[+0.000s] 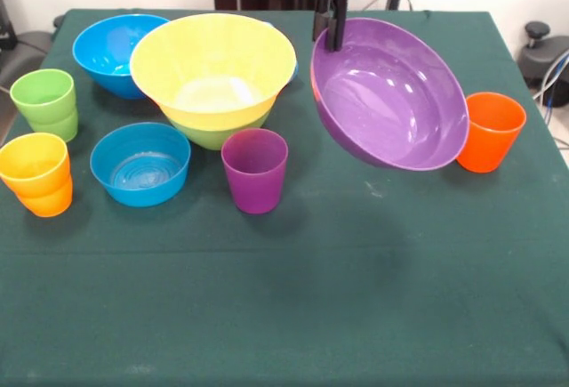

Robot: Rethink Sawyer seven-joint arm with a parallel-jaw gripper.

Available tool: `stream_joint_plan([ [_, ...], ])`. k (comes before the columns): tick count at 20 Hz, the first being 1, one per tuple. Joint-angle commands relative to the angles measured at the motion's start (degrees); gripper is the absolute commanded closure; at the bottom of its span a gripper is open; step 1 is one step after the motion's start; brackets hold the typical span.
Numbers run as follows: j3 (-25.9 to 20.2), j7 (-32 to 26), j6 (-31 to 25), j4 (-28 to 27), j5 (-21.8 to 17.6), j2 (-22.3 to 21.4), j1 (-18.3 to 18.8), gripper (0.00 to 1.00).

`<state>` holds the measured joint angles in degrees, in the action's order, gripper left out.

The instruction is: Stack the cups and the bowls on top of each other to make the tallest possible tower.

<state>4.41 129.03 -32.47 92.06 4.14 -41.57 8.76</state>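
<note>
Right now, front view only: the black gripper (331, 24) under the red arm head pinches the far rim of the big glossy purple plastic bowl (388, 95), one finger inside the rim and one outside as far as I can tell. The bowl hangs tilted, opening facing the camera, apparently clear of the dark green tablecloth (293, 298), just beside the orange plastic cup (490, 131).

The tower (213, 76) so far: the large yellow glossy bowl (213, 62) nested in the lime green bowl (218, 131), only a sliver of green showing beneath. Step in hand, my read: carrying the purple bowl over to the tower. Next move calls for levelling it, centring it over the yellow bowl, then lowering and releasing.

Loose: big blue bowl (111, 49) behind, smaller flat-bottomed blue bowl (140, 163), purple tumbler (255, 170), green cup (45, 102), yellow cup and an orange one (36, 175).

Hard to make out: the arm is cut off at the top edge; the outer finger is hidden behind the rim; a bit of light blue behind the yellow bowl's right edge is unidentifiable. No overhead view supplied.
</note>
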Motion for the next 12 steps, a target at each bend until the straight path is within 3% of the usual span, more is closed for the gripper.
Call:
stream_joint_plan([
  [1, -8.26, -10.63, -3.58, 3.11, -4.97, -0.5, 2.87, 1.0],
  [12, -13.15, -11.27, -4.38, 4.75, -7.4, -2.76, 6.99, 1.0],
])
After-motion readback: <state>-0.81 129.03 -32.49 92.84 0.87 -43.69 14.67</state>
